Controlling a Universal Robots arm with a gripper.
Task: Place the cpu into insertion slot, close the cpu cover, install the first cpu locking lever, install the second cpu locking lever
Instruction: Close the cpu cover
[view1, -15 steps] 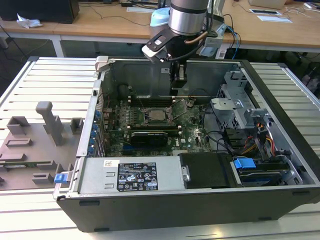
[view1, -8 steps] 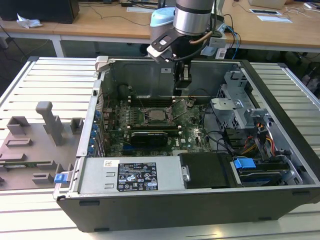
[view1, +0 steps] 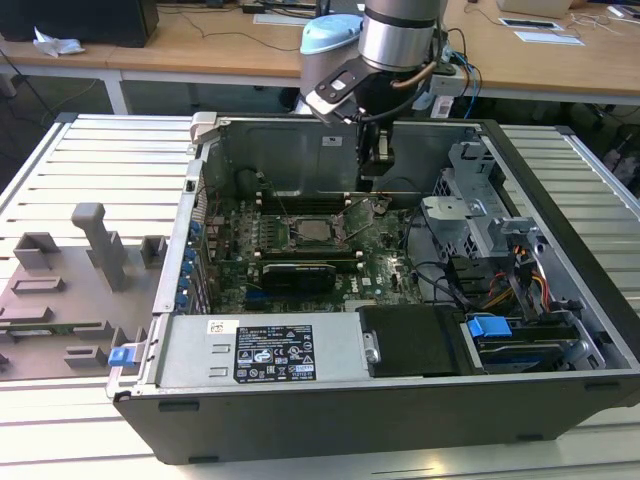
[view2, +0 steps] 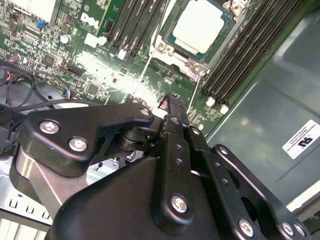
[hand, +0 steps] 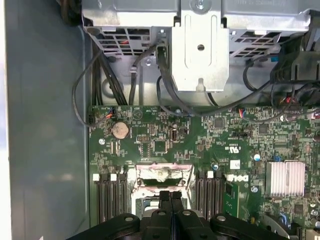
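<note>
The cpu (view2: 197, 25) shows its silvery top and lies flat in the insertion slot (view1: 293, 240) on the green motherboard (view1: 385, 265). The cpu (view1: 316, 230) is also in the exterior view, near the board's middle. A silvery frame, the cpu cover (view2: 186, 60), lies around the chip; I cannot tell whether it is latched. Thin wire levers (view1: 368, 218) stand slanted up beside the socket. My gripper (view1: 377, 183) hangs above the board, just toward the exterior view's right of the socket. Its black fingers (view2: 172, 112) are shut together and hold nothing. My gripper (hand: 170, 196) sits off to the socket's side.
Black memory slots (view2: 250, 55) flank the socket. A metal drive cage (view1: 470, 215) with cables (hand: 135, 70) stands at the exterior view's right. The power supply (view1: 270, 350) lines the case's front. A grey fixture plate (view1: 70, 290) lies outside, at the left.
</note>
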